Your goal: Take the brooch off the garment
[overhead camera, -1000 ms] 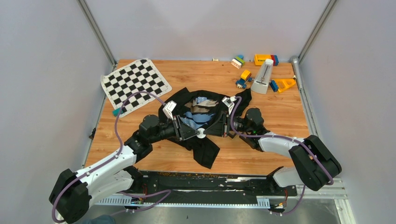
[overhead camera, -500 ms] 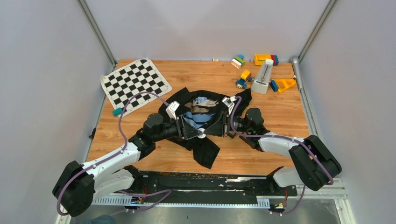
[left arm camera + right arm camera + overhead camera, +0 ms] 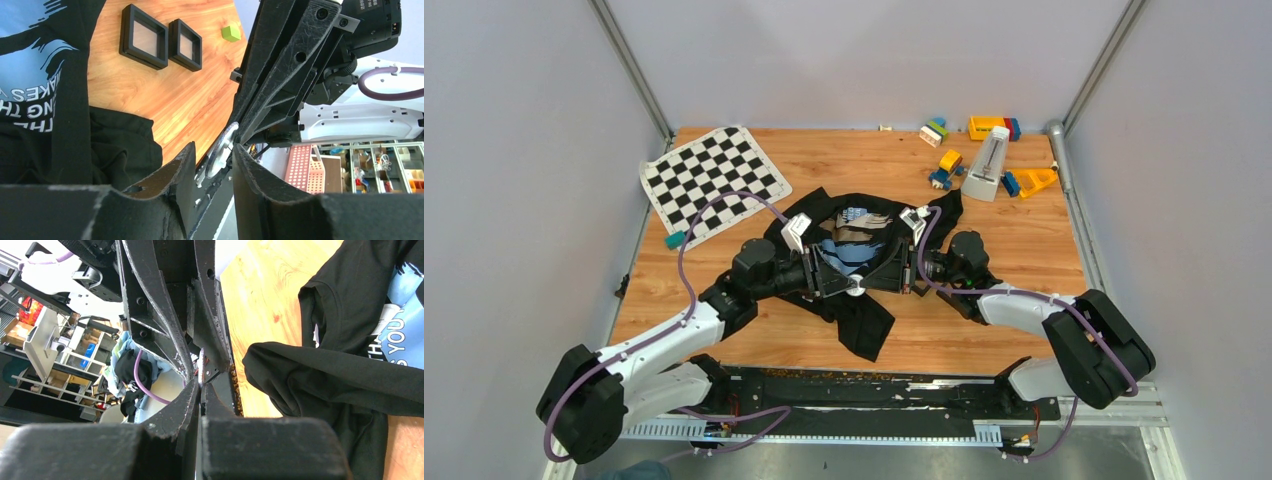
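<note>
- The left gripper (image 3: 214, 149) has pushed in toward the middle of the table (image 3: 1024, 240) since a second ago. In the top view its wrist and elbow sit a little farther right and farther from the near edge than before.
- The purple cable (image 3: 686, 250) looping off the left arm has followed that shift.
- The right gripper (image 3: 200, 386) has not moved over the same second, and the right arm lies along the same line on the wood.
- The brooch (image 3: 222, 147), a small silvery disc, stays at almost the same spot where the two grippers meet tip to tip. It is above the near part of the garment (image 3: 864, 325).
- The right fingers (image 3: 185, 400) are pressed tight together. In the left wrist view their tip meets the upper rim of the brooch, so they seem to pinch it there.
- The left fingers (image 3: 177, 172) stand apart with the brooch edge-on in the gap between them. Light shows on one side of the disc, and whether the other finger touches it I cannot tell.
- In the left wrist view the brooch stands against the table's near edge, just apart from the black cloth to its left.
- The garment lies as it did before, crumpled at the table's middle with its blue, white and brown printed patch (image 3: 849, 250) facing up between the two wrists.
- Two small square black trays (image 3: 144, 36) sit side by side on the wood beyond the garment, with a green block (image 3: 231, 33) near them.
- The chequered mat (image 3: 712, 180) at the far left is unchanged.
</note>
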`<state>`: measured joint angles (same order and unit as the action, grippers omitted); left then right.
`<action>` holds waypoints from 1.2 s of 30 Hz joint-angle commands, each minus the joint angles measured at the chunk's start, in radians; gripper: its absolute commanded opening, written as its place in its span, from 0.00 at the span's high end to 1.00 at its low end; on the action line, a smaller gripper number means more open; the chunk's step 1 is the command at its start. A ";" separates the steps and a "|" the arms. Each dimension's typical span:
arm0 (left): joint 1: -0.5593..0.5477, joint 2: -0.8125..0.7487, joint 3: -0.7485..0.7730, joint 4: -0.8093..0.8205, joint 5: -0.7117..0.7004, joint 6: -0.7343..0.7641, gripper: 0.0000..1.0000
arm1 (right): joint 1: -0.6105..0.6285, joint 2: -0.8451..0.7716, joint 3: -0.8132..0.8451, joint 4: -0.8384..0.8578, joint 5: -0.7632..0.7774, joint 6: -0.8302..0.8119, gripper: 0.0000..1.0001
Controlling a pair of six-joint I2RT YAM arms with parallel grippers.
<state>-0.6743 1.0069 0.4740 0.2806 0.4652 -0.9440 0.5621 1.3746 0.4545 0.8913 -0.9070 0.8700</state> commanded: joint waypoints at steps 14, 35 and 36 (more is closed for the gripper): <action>-0.002 0.023 0.093 -0.172 -0.067 0.089 0.64 | 0.022 -0.015 0.013 0.004 0.006 -0.043 1.00; -0.048 -0.006 0.099 -0.230 -0.138 0.179 0.63 | 0.022 0.043 0.015 0.107 -0.029 0.072 1.00; -0.050 -0.007 0.100 -0.231 -0.140 0.185 0.63 | 0.022 0.043 0.016 0.110 -0.029 0.079 1.00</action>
<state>-0.7139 1.0145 0.5491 0.0784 0.3660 -0.8165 0.5735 1.4204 0.4545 0.8730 -0.9012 0.8921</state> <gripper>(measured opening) 0.369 0.028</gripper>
